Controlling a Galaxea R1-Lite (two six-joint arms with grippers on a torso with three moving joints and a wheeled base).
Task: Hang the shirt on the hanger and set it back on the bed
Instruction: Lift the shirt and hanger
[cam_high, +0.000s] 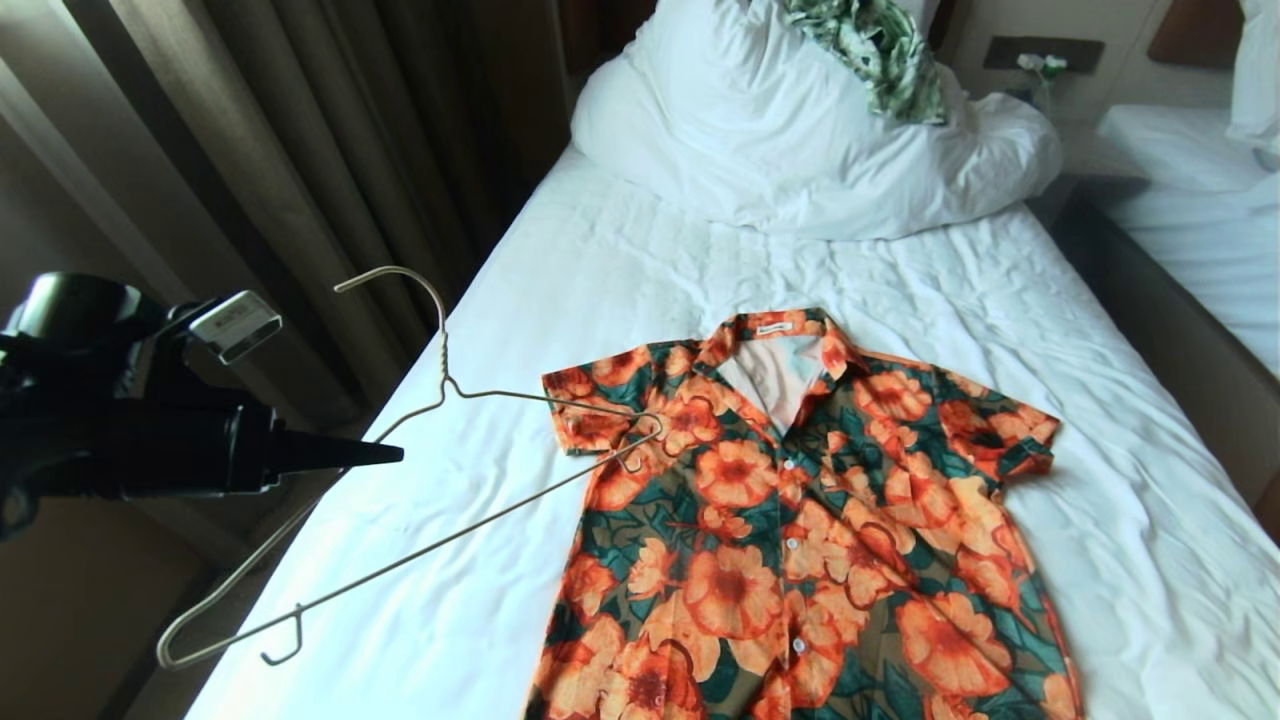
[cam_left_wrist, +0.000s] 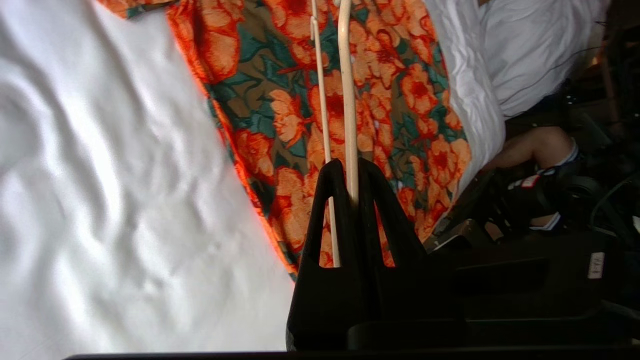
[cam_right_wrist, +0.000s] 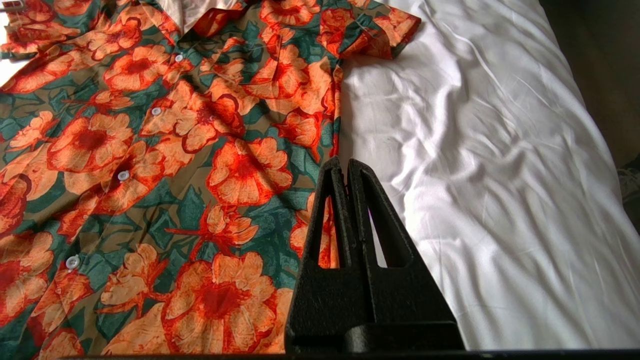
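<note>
The shirt, orange flowers on dark green and brown, lies flat and buttoned on the bed, collar toward the pillow. My left gripper hangs over the bed's left edge, shut on one sloping side of the cream wire hanger. The hanger is lifted off the sheet, hook up, with its far end over the shirt's near sleeve. The left wrist view shows the gripper pinching the hanger's wire above the shirt. My right gripper is shut and empty over the shirt's side edge; it is outside the head view.
A white pillow and bunched duvet fill the head of the bed, with a green-and-white leaf-print cloth on top. Brown curtains hang close on the left. A second bed stands right, across a narrow gap. A person's limb shows beside the bed.
</note>
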